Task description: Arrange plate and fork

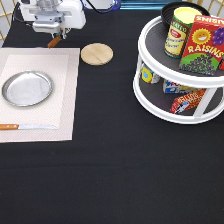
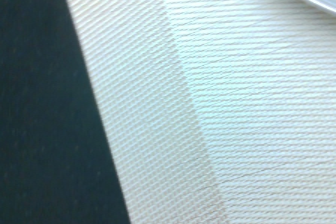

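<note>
The gripper, at eleven o'clock above the placemat, seems clamped on the light, stiff fork's wooden handle, the slippery plate lying at nine.

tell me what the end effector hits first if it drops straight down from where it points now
Probably the pale placemat, near its edge at the exterior view's top; the wrist view shows placemat weave below. The end effector seems to carry a brown-handled piece, maybe the fork. Depth is uncertain.

Exterior view: looking down across the black bench from high up, pretty far back. Wrist view: right up close over the placemat edge. Shared bit: placemat and bench.
</note>
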Tool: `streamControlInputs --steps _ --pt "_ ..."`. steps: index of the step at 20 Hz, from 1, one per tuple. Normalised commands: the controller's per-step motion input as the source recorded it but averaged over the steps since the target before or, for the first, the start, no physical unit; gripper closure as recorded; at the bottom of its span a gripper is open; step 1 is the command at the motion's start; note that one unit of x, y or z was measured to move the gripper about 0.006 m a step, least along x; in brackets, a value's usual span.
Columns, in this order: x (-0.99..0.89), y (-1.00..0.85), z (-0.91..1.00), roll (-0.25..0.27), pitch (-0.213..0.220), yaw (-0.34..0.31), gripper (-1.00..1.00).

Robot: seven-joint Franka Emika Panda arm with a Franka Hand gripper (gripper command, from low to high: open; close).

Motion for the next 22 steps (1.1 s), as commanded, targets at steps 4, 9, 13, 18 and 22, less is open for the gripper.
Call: streamControlInputs --steps 4,9,13,18,22 --pt "-0.11 0.0 -0.1 0.066 0.0 -0.353 1.0" --pt "-0.05 0.0 -0.18 0.046 0.001 -0.367 1.0" --pt "-0.03 0.0 -0.12 0.036 0.031 -0.366 1.0" --pt "-0.04 -0.01 -0.03 0.044 0.063 -0.34 1.0" --pt "-0.01 -0.22 0.01 0.078 0.114 -0.247 1.0"
